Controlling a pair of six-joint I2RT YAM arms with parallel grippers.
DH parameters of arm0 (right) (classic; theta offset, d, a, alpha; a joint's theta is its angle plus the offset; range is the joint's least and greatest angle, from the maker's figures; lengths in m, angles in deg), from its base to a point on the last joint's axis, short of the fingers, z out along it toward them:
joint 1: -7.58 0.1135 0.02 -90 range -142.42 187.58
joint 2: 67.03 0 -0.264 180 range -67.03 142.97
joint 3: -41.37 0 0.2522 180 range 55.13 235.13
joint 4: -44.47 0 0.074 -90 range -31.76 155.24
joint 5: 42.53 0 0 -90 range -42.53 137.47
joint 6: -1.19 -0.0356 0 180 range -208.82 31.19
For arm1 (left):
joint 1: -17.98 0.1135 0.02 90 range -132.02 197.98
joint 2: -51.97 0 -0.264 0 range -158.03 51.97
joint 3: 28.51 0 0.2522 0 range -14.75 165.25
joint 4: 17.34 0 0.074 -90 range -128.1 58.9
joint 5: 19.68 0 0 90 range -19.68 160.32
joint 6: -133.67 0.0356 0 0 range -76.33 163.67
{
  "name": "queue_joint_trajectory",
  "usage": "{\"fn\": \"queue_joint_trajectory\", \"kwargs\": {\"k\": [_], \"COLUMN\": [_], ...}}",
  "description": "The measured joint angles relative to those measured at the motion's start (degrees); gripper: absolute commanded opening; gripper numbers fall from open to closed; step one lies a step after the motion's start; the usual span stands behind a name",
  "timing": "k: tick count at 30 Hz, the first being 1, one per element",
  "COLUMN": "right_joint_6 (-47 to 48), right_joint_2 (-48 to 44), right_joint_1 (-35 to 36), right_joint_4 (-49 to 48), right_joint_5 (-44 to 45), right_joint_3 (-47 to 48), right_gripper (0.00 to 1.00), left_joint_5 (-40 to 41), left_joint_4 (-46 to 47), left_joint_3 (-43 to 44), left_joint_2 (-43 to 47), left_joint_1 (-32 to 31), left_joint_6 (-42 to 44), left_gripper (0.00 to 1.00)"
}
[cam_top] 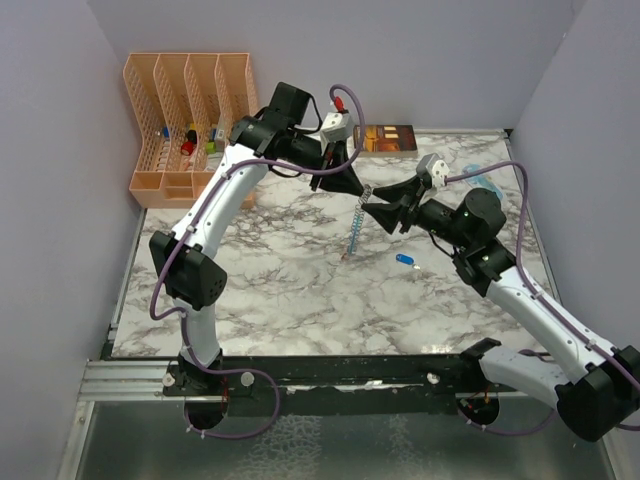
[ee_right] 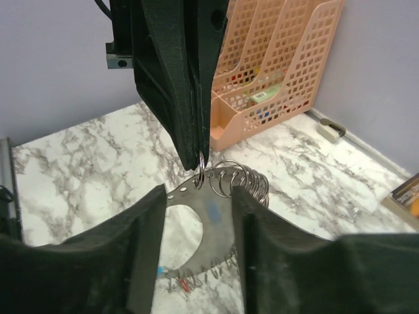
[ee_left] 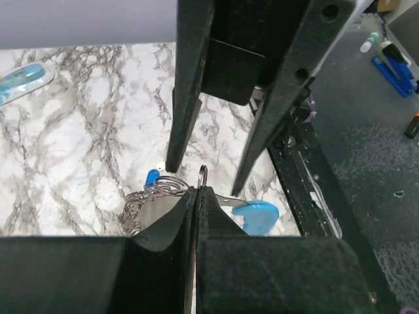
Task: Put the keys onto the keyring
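The left pincer [cam_top: 362,188] is clenching one thin ring of the keyring [cam_top: 355,225] edge-on at its very tips, holding the bunch above the tabletop [cam_top: 280,300] with the chain dangling below. The right pincer [cam_top: 375,212] is sitting released just beside it. Its fingers are standing apart on either side of the rings and flat strap, gripping nothing. The blue key [cam_top: 405,260] is lying loose on the tabletop, apart from the keyring, below and to the right of both pincers. The red key [ee_right: 183,282] is seemingly hanging at the chain's lower end, though it is too small to tell whether it is threaded on.

The hold looks thin. With the ring pinched so near the tips, a twist or bump is likely to make it slip, and the whole bunch would drop. The right fingers are straddling the rings, so backing out at an angle could snag a loop and tug it free. The hanging chain may swing and catch. The blue key is small and flat, so it could skid when grasped.
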Motion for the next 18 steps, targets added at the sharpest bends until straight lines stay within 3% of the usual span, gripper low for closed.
{"fn": "queue_joint_trajectory", "kwargs": {"k": [4, 11, 18], "right_joint_6": [1.42, 3.82, 6.21], "right_joint_2": [-0.7, -0.33, 3.26], "right_joint_1": [0.0, 0.0, 0.0], "right_joint_4": [4.24, 9.38, 14.53], "right_joint_5": [0.0, -0.87, -4.04], "right_joint_3": [1.33, 5.75, 9.68], "right_gripper": [0.46, 0.33, 0.33], "left_joint_5": [2.16, 7.15, 11.56], "left_joint_4": [-3.15, -9.16, -15.85], "left_joint_3": [1.31, 2.64, 3.58], "left_joint_2": [0.0, 0.0, 0.0], "left_joint_1": [0.0, -1.64, -3.8], "left_joint_6": [2.99, 9.53, 17.25], "left_gripper": [0.0, 0.0, 0.0]}}
